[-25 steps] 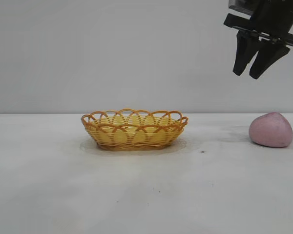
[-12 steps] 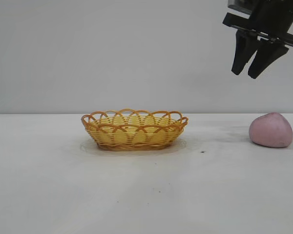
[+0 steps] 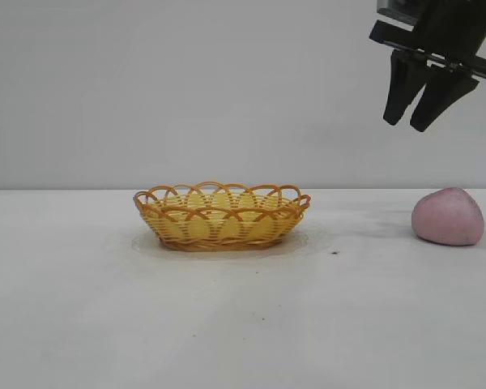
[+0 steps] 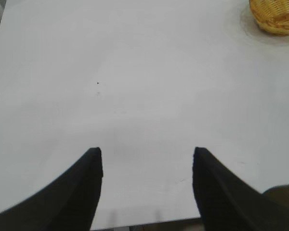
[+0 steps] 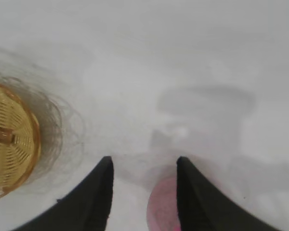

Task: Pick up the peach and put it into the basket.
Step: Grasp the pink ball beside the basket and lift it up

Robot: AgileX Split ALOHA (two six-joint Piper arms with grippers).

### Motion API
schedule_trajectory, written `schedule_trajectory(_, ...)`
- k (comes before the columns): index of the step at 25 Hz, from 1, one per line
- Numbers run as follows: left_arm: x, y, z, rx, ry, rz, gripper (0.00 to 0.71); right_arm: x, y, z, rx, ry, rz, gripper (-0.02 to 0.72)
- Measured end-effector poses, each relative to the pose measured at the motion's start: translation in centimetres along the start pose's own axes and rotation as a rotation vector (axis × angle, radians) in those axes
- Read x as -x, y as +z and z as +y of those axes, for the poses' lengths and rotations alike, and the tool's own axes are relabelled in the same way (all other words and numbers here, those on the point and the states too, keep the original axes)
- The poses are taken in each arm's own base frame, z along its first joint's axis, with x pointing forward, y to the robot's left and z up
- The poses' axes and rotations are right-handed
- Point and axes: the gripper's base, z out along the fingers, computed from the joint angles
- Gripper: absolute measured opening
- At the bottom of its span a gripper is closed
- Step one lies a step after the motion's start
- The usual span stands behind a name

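Observation:
The pink peach (image 3: 448, 216) rests on the white table at the right; the right wrist view shows part of it (image 5: 164, 207) far below, beside one finger. My right gripper (image 3: 411, 121) hangs high above it, a little to its left, open with nothing between its fingers (image 5: 143, 161). The wicker basket (image 3: 222, 215) stands at the table's middle, and its rim also shows in both wrist views (image 5: 12, 144) (image 4: 275, 17). My left gripper (image 4: 147, 151) is open over bare table, well away from the basket.
The white table (image 3: 243, 324) stretches wide in front of the basket and between basket and peach. The table's near edge (image 4: 149, 224) lies just under the left gripper. A plain grey wall stands behind.
The right gripper has edged very slightly to the left. The peach and the basket stay where they were.

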Motion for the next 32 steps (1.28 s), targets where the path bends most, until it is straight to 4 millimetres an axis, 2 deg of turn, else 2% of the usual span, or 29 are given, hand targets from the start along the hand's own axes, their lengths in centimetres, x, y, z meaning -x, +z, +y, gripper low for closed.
schedule_trajectory(13,-0.1,0.1,0.1,0.015,-0.010,0.004,0.366,-1.9,-0.1,-1.1,-0.121,0.038,0.203,0.260)
schedule_trajectory(15,-0.1,0.1,0.1,0.015,-0.010,0.004,0.366,-2.1,0.7,-1.3,-0.115,0.052,0.231,0.260)
schedule_trajectory(18,-0.1,0.1,0.1,0.015,-0.010,0.004,0.366,-2.9,2.8,-1.9,-0.100,0.074,0.301,0.260)
schedule_trajectory(21,-0.1,0.1,0.1,0.015,-0.010,0.004,0.366,-3.7,5.0,-2.7,-0.099,0.086,0.367,0.090)
schedule_trajectory(22,-0.1,0.1,0.1,0.015,-0.010,0.004,0.366,-3.8,5.3,-2.8,-0.100,0.089,0.374,0.055)
schedule_trajectory(23,-0.1,0.1,0.1,0.015,-0.010,0.004,0.366,-3.8,5.3,-2.6,-0.101,0.086,0.376,0.055)
schedule_trajectory(24,-0.1,0.1,0.1,0.015,-0.010,0.004,0.366,-3.5,5.1,-2.1,-0.106,0.071,0.362,0.000)
schedule_trajectory(26,-0.1,0.1,0.1,0.015,-0.010,0.004,0.366,-2.7,4.2,-0.4,-0.108,0.019,0.310,0.000)
schedule_trajectory(29,-0.1,0.1,0.1,0.015,-0.010,0.004,0.366,-1.5,3.0,3.7,-0.095,-0.088,0.228,0.000)
schedule_trajectory(32,-0.1,0.1,0.1,0.015,-0.010,0.004,0.366,-0.8,3.1,7.2,-0.066,-0.163,0.172,0.000)
